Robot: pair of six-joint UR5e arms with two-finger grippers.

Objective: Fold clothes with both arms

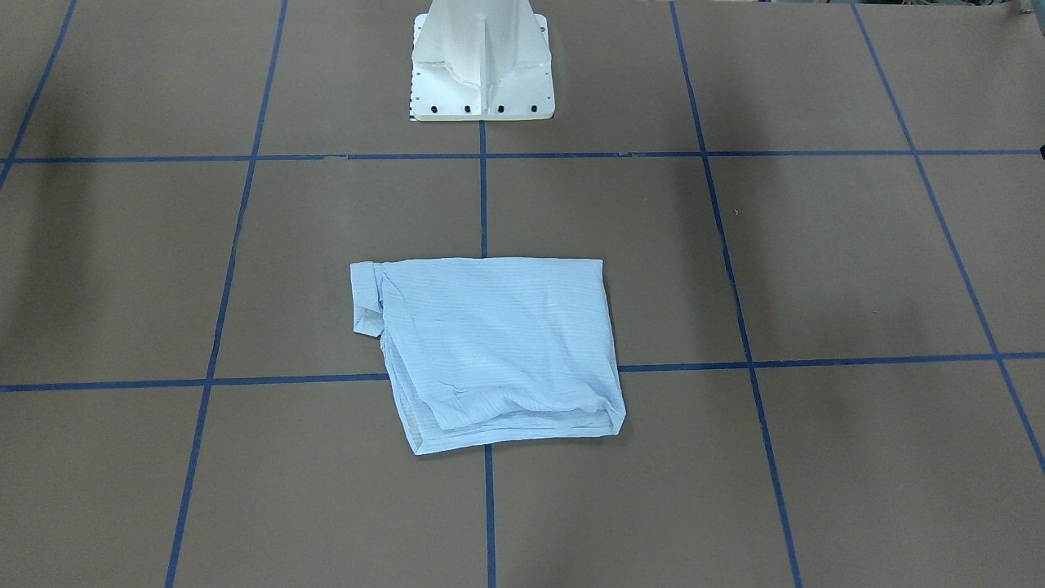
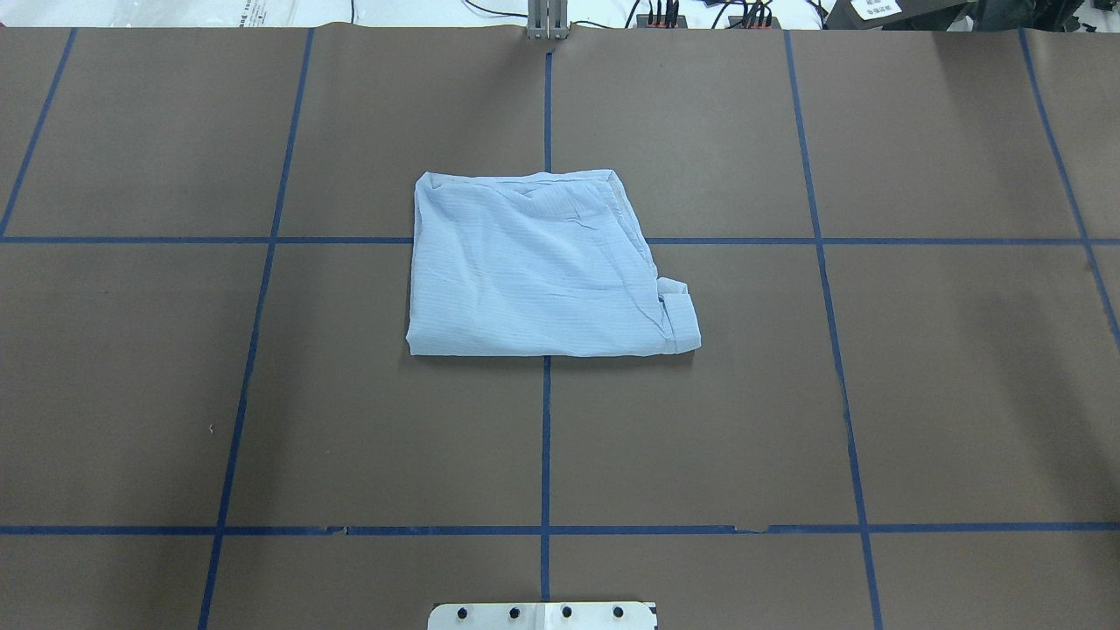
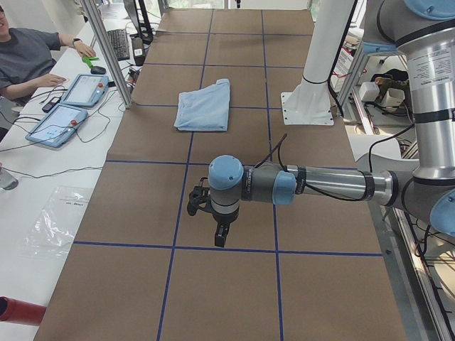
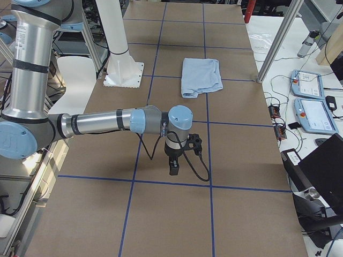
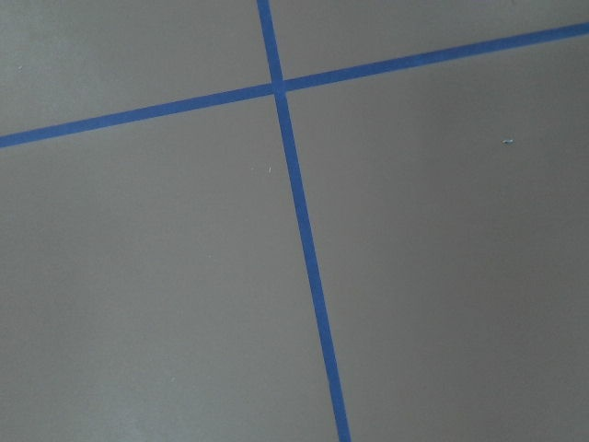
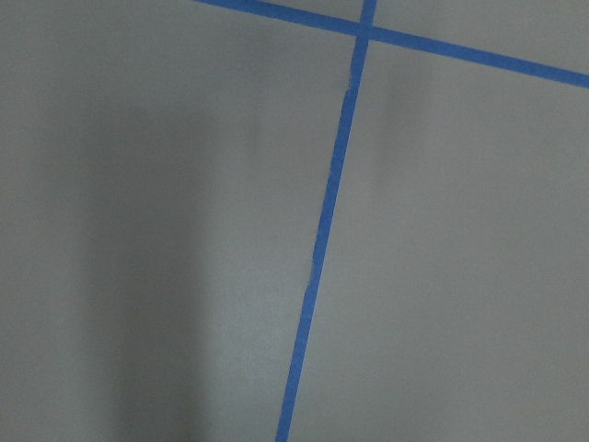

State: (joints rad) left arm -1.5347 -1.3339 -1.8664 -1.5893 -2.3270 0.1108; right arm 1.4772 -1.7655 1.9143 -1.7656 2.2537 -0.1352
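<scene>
The clothes are one pale-blue striped shirt [image 2: 534,271], folded into a rough rectangle at the middle of the table, with a cuff sticking out at one corner [image 2: 681,311]. It also shows as the shirt [image 1: 498,351], the shirt [image 3: 205,106] and the shirt [image 4: 201,75]. Nothing touches it. My left gripper [image 3: 222,238] hangs over bare table far from the shirt, toward my left end. My right gripper [image 4: 174,168] hangs likewise toward my right end. Both show only in the side views, so I cannot tell whether they are open or shut. Each wrist view holds only brown table and blue tape.
Brown table cover [image 1: 816,245] carries a blue tape grid. The white pedestal base [image 1: 482,82] stands at my edge, behind the shirt. A seated person [image 3: 28,57], teach pendants [image 3: 60,121] and an aluminium post [image 3: 106,50] lie on the operators' side.
</scene>
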